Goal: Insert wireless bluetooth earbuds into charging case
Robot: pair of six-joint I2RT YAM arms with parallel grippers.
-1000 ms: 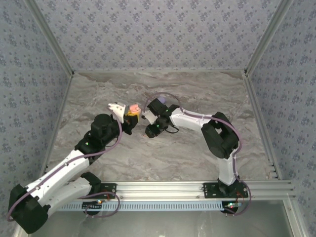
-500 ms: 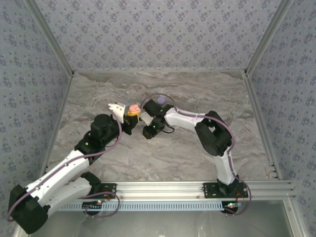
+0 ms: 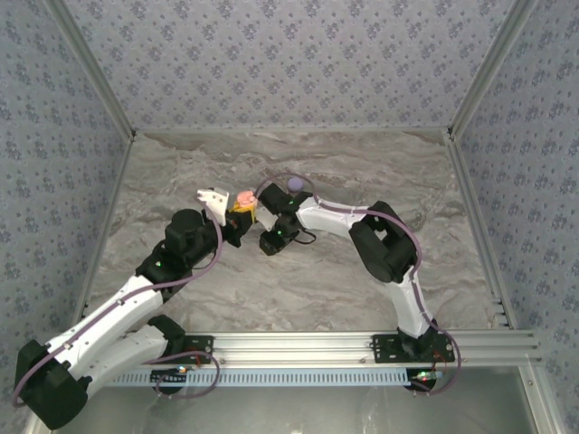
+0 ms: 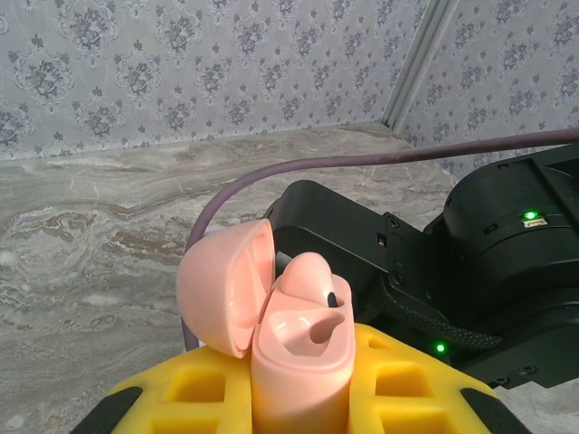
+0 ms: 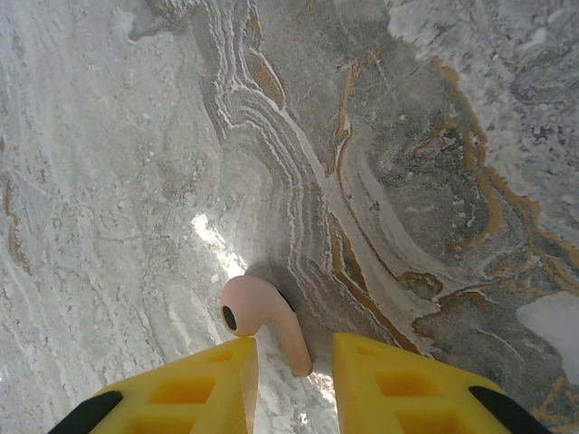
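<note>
The left arm (image 3: pixel 136 289) runs from its base at the near left corner diagonally toward the middle of the table (image 3: pixel 380 163), with the elbow bent and the wrist raised. The left gripper (image 4: pixel 298 393) is clamped on a pink charging case (image 4: pixel 298 362), which stands upright between the yellow fingers (image 4: pixel 194 398). The lid (image 4: pixel 222 289) of the case is swung open to one side. One pale pink earbud (image 4: pixel 309 271) sits in a socket of the case, and the socket beside it shows as a bare hollow. The right arm (image 3: pixel 389 249) rises from its base at the near right, folds at the elbow and reaches left, so that its black wrist housing, lit by two green lamps (image 4: pixel 529 217), stands just beside the case. The right gripper (image 5: pixel 296 357) points down at the table with its jaws a narrow way apart. A second pale pink earbud (image 5: pixel 258 312) lies on the marble surface, with its stem between the two yellow fingertips. A gap shows on either side of the stem, so no firm grip is visible. A round purple disc (image 3: pixel 295 184) lies on the table beyond the right wrist
</note>
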